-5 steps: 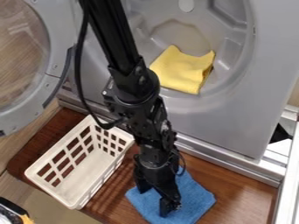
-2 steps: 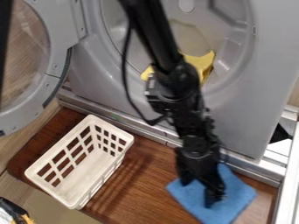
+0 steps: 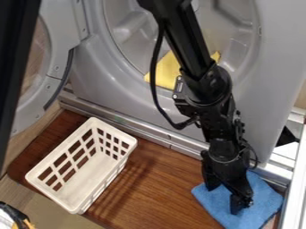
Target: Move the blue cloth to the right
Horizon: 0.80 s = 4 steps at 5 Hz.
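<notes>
"Where is the blue cloth [image 3: 264, 201] lying?"

"It's lying on the wooden tabletop [image 3: 155, 188], at its lower right corner, and its right side is almost meeting the tabletop's right edge"

"And what is the gripper [image 3: 224, 198] doing?"

"It's pointing down onto the cloth. The jaws are standing apart, so they aren't clenching, and I'm not seeing any fabric pinched between them"

"Which step are we looking at?"

"I'm taking the rightward shift as the step in hand, and I'm judging it nearly complete, since little wood is remaining on that side"

"So what is the next move calling for?"

"I'm expecting it to be calling for a straight lift, without dragging the cloth back left"
</notes>
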Each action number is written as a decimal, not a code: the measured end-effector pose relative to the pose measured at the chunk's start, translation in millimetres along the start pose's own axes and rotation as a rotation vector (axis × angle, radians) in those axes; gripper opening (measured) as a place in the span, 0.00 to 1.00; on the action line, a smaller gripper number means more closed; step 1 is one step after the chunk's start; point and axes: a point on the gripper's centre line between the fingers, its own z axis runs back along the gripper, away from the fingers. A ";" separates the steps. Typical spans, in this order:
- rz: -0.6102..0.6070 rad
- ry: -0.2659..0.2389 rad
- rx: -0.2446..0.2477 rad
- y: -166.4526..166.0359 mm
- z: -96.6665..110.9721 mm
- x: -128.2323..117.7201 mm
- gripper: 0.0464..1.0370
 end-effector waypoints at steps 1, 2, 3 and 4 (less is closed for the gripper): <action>-0.017 0.004 0.007 -0.4 2.1 -1.8 0.96; -0.047 0.026 0.014 -6.2 7.2 -10.1 0.96; -0.061 -0.010 0.025 -10.2 27.4 -3.9 0.96; -0.075 -0.052 0.038 -12.6 50.1 0.5 0.96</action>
